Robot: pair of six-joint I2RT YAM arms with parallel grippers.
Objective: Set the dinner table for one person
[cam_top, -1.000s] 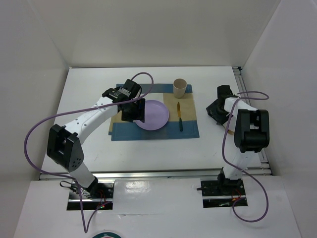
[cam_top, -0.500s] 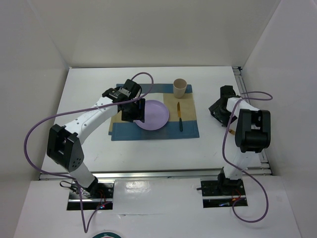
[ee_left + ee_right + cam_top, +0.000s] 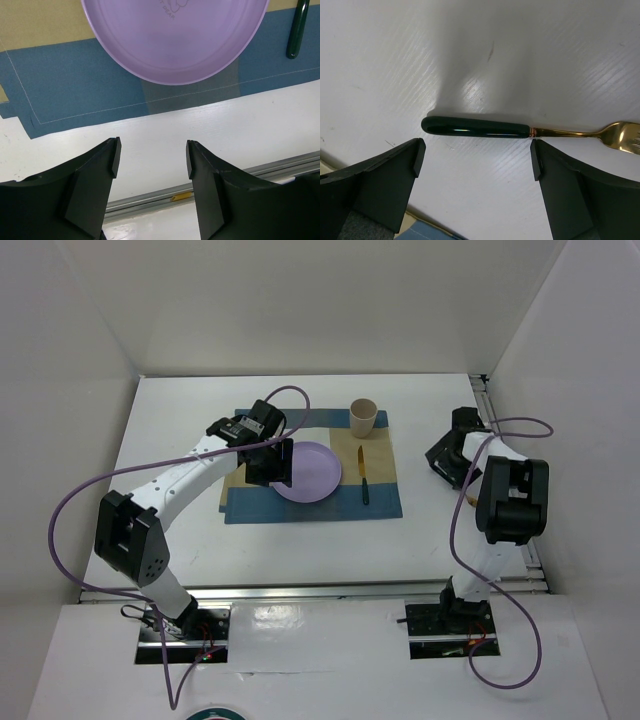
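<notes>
The left gripper point(image 3: 152, 155) hangs with its jaws apart and empty. The white dinner table point(image 3: 200, 130) lies bare right beneath it. Just ahead of its fingers is the blue-and-tan placemat point(image 3: 75, 85), which carries a purple plate point(image 3: 175, 35), and a knife point(image 3: 296, 27) lies ahead and to the right. The right gripper point(image 3: 477, 160) is spread wide above the same tabletop. A green-handled fork point(image 3: 475, 126) lies crosswise just ahead of its fingers, touching neither.

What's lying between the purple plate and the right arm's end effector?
In the top view, a knife lies on the placemat between the plate and the right end effector.
</notes>
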